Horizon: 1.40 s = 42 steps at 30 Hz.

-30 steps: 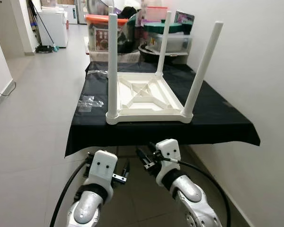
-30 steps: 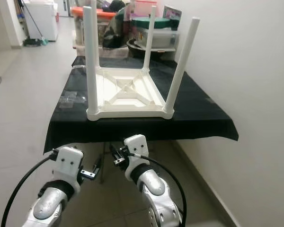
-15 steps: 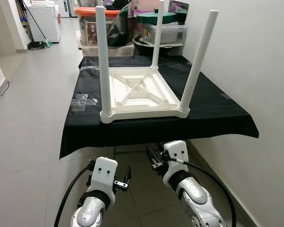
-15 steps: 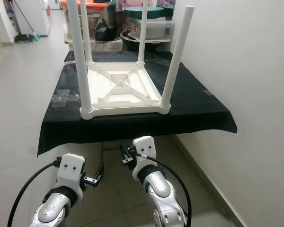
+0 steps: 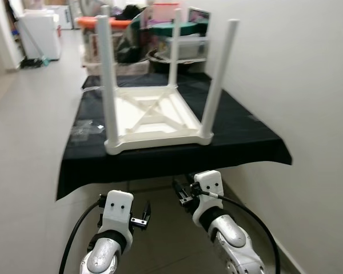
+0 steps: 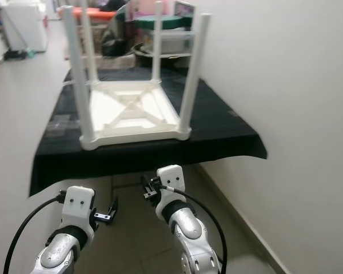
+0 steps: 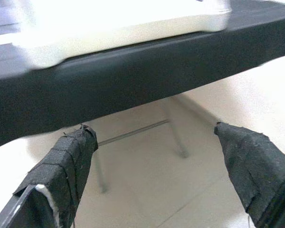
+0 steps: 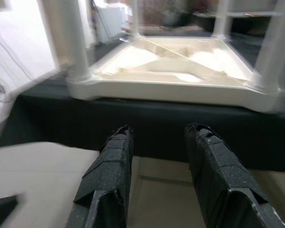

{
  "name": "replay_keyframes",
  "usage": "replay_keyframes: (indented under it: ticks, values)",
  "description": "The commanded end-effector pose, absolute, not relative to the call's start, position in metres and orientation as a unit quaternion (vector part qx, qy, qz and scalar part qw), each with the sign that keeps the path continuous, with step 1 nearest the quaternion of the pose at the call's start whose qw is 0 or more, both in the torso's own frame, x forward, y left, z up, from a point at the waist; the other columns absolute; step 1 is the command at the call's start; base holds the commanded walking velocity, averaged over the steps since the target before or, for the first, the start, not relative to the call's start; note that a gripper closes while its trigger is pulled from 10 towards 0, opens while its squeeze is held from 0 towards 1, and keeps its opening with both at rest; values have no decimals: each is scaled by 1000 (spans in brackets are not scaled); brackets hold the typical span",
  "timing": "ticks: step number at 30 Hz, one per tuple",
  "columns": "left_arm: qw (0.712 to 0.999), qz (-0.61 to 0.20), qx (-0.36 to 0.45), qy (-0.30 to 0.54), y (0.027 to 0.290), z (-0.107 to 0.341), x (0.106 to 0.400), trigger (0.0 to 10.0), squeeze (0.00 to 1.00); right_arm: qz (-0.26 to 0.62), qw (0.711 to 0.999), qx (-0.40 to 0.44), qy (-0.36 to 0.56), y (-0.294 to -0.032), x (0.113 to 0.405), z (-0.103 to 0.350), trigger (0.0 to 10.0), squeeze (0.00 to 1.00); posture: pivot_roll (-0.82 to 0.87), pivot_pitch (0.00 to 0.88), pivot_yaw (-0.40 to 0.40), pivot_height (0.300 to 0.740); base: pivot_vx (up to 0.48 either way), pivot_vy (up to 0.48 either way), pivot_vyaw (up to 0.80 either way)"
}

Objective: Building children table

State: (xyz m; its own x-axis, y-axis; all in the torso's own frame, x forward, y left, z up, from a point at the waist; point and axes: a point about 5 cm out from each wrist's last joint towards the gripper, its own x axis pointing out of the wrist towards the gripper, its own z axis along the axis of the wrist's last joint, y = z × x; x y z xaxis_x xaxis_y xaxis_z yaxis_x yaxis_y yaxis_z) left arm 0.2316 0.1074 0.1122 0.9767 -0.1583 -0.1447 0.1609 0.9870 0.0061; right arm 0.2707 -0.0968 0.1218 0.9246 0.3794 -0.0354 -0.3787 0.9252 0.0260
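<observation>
1. A white children's table lies upside down on a work table covered with a black cloth. Its top rests flat on the cloth and all four legs stand up.
2. The near-left leg and near-right leg rise from the corners closest to the robot. The two far legs stand at the back corners.
3. The left gripper hangs low, in front of and below the cloth's near edge. Its two black fingers are spread wide apart and hold nothing; the left wrist view looks under the table at its metal frame.
4. The right gripper is also below the near edge, to the right of the left one. Its fingers stand a narrow gap apart and grip nothing.
5. Strips of clear tape are stuck on the cloth to the left of the white table.
6. Storage boxes and other clutter are piled past the far end of the cloth.
7. A white wall runs along the right side.
</observation>
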Motion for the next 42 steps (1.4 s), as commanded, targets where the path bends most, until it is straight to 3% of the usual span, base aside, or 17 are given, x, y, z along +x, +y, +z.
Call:
replay_keyframes:
  ticks: [1, 16, 33, 34, 42]
  values:
    - [994, -69, -3, 84, 110, 106, 232, 10000, 0, 202, 979, 17, 22, -91, 271, 121, 10000, 0, 153, 0, -77, 740, 390, -277, 0]
    - [994, -44, -32, 93, 115, 103, 233, 10000, 0, 188, 982, 7, 28, -96, 276, 119, 10000, 0, 155, 0, -82, 740, 384, -235, 0]
    - [997, -29, -34, 64, 119, 111, 235, 10000, 0, 135, 991, 8, -3, -107, 292, 132, 10000, 0, 164, 0, -83, 740, 0, 0, 0]
    - [997, -28, -33, 64, 120, 111, 235, 10000, 0, 135, 991, 9, -7, -107, 292, 133, 10000, 1000, 164, 0, -83, 740, 0, 0, 0]
    - [998, -26, -13, 53, 120, 114, 235, 10000, 0, 161, 986, 25, -24, -101, 297, 144, 10000, 1000, 165, 0, -85, 740, 0, 0, 0]
